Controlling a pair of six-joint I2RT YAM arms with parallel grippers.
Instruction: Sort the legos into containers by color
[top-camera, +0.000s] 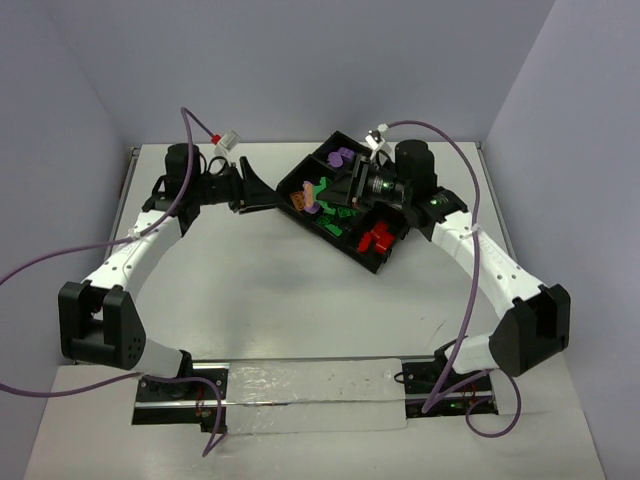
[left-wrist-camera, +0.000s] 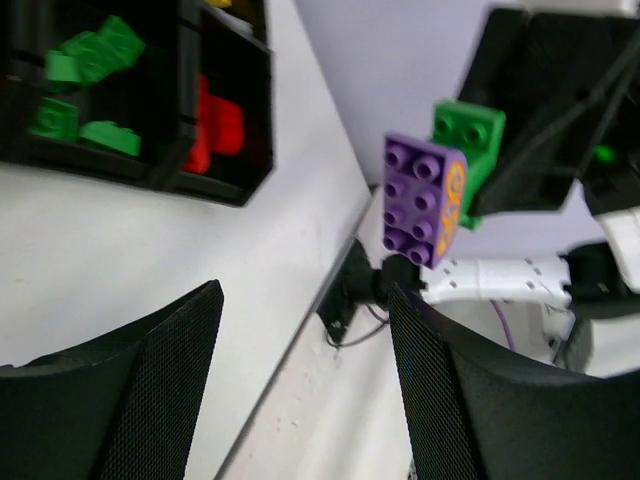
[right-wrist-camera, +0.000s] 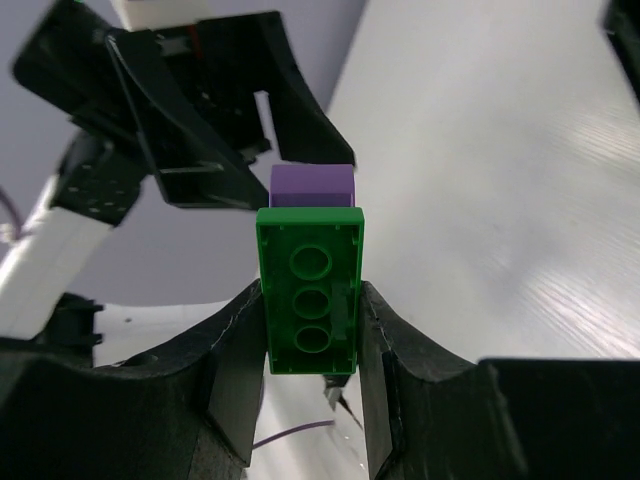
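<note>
My right gripper (right-wrist-camera: 311, 295) is shut on a green brick (right-wrist-camera: 310, 290) with a purple brick (right-wrist-camera: 311, 185) stuck to its far side. The left wrist view shows this stack in the air: purple brick (left-wrist-camera: 420, 200), an orange piece (left-wrist-camera: 455, 190) and the green brick (left-wrist-camera: 468, 135). In the top view the stack (top-camera: 306, 198) hangs over the left end of the black tray (top-camera: 385, 262). My left gripper (top-camera: 262, 190) is open and empty just left of the stack, and it also shows in the left wrist view (left-wrist-camera: 305, 292). The tray's compartments hold green bricks (top-camera: 335, 222), red bricks (top-camera: 377, 238) and purple pieces (top-camera: 342, 157).
The tray lies at an angle at the back right of the white table. Purple cables (top-camera: 190, 130) loop over both arms. A shiny strip (top-camera: 310, 385) runs along the near edge between the arm bases. Grey walls close in the back and sides.
</note>
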